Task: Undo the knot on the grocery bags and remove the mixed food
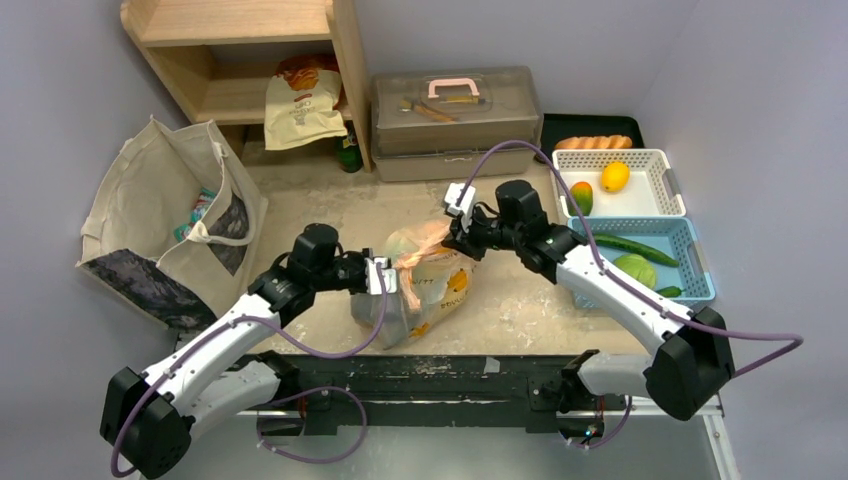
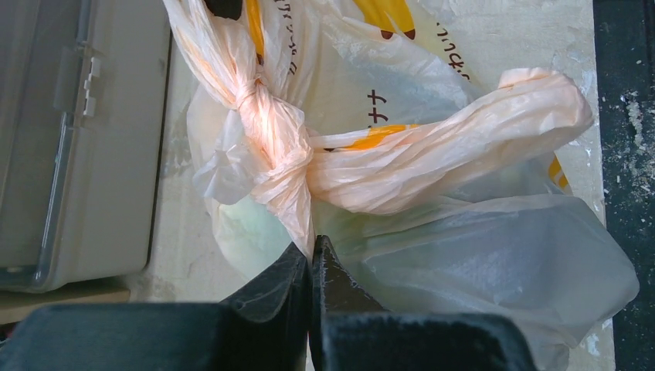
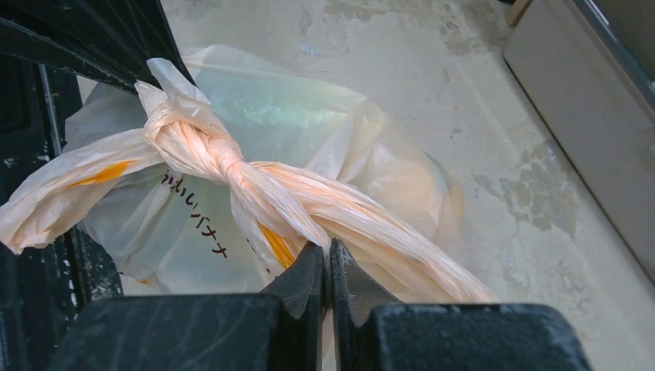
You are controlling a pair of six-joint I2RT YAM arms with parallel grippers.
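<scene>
Centre of the overhead view: the grocery bags (image 1: 420, 285) sat on the tabletop (image 1: 520, 300), the knot (image 2: 270, 154) uppermost. The left gripper (image 2: 313, 247) and right gripper (image 3: 327, 251) were each pinched closed on a twisted bag strand beside it. Slow, opposed pulls looked best. Bare room lay lower right, while the storage box (image 1: 455, 120) crowded the upper side.

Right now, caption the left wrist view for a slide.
Left gripper pinching plastic just below the tied knot of the grocery bag.

Grey walls (image 1: 60, 60); wooden shelf (image 1: 235, 22); scuffed beige tabletop (image 1: 530, 305).
</scene>
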